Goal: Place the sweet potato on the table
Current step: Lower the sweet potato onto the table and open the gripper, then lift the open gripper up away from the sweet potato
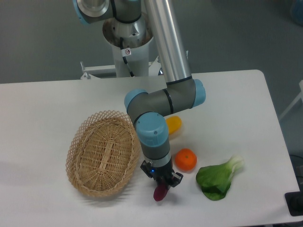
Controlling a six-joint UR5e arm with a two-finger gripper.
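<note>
Now the gripper (162, 185) is clamped on the top of the sweet potato (160, 192), so it hangs end-down. Its tip looks close to the table (42, 109), just beside the basket (103, 152), likely for a gentle drop.

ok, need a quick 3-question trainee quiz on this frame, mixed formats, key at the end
1. True or false: the sweet potato lies inside the basket.
2. Which item sits nearest the gripper? A) orange B) leafy green C) yellow fruit
3. Fill in: the sweet potato hangs from the gripper, pointing ____ toward the table.

Key: 1. False, it is in the gripper, right of the basket. 2. A. 3. down.
</note>
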